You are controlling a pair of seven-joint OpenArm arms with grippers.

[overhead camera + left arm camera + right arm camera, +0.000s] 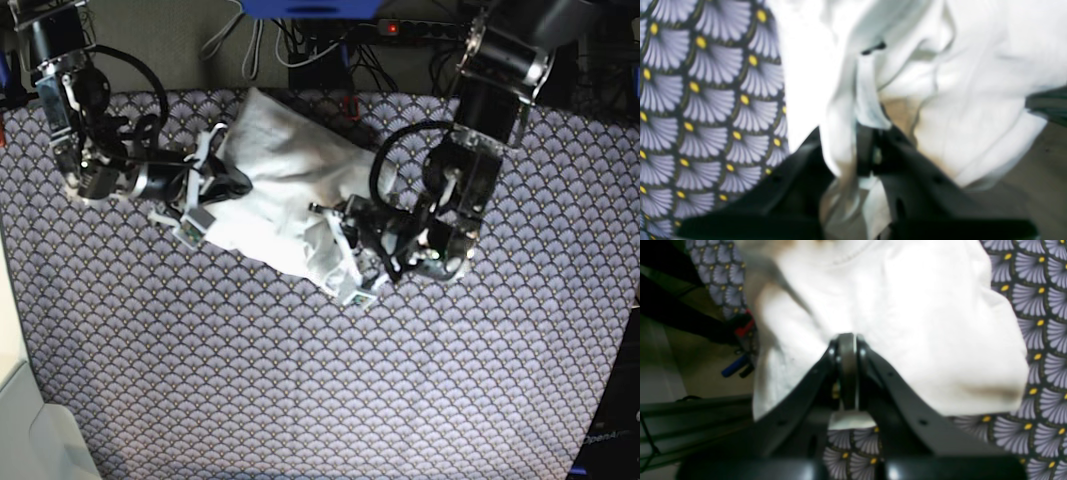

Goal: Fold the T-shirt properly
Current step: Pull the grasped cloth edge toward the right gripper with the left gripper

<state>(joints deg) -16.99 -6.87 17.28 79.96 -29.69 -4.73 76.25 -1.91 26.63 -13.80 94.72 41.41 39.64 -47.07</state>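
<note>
Your white T-shirt [285, 200] is lying bunched on the patterned worktop [300, 390], stretched between both arms. Your right gripper [847, 373] is clenching the shirt's edge, its fingers [826, 373] pressed together on the cloth. Your left gripper [853, 156] is grasping a gathered fold at the opposite edge, cloth spilling between its fingers [907, 160]. You are seeing no readable writing.
</note>
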